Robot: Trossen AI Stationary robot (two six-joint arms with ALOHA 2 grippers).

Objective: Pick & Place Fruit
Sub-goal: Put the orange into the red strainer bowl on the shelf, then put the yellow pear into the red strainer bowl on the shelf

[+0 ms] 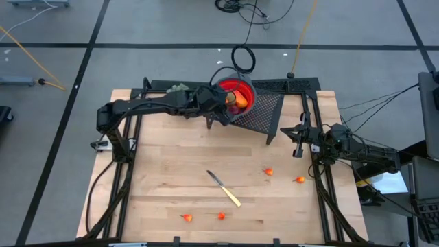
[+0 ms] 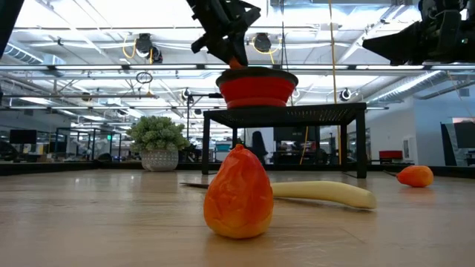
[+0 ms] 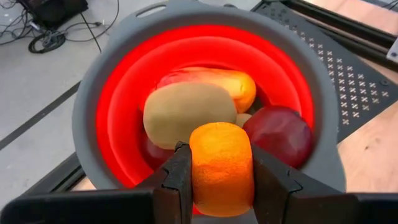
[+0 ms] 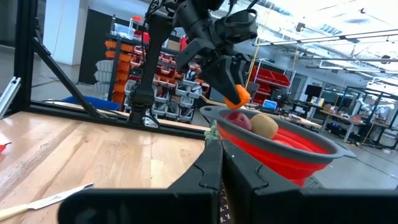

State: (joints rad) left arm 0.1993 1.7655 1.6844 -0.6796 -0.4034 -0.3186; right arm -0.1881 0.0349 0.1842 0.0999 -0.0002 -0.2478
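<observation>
- An orange fruit piece (image 3: 222,167) is clamped between the two fingers of the left gripper (image 3: 222,180), just above the red bowl (image 3: 112,112)
- In the bowl lie a brown kiwi-like piece (image 3: 183,112), a long orange-red piece (image 3: 233,82) and a dark red round piece (image 3: 283,134)
- The bowl stands on a black mesh stand (image 1: 264,110) at the far edge of the table (image 1: 164,171), near the middle
- Four small orange pieces lie on the table: two (image 1: 269,171) (image 1: 300,180) toward the right edge, two (image 1: 186,217) (image 1: 221,215) near the front edge
- A knife (image 1: 225,188) with a pale handle lies between them, in the middle of the table
- The right gripper (image 1: 299,140) waits at the right edge of the table, its fingers together and holding nothing
</observation>
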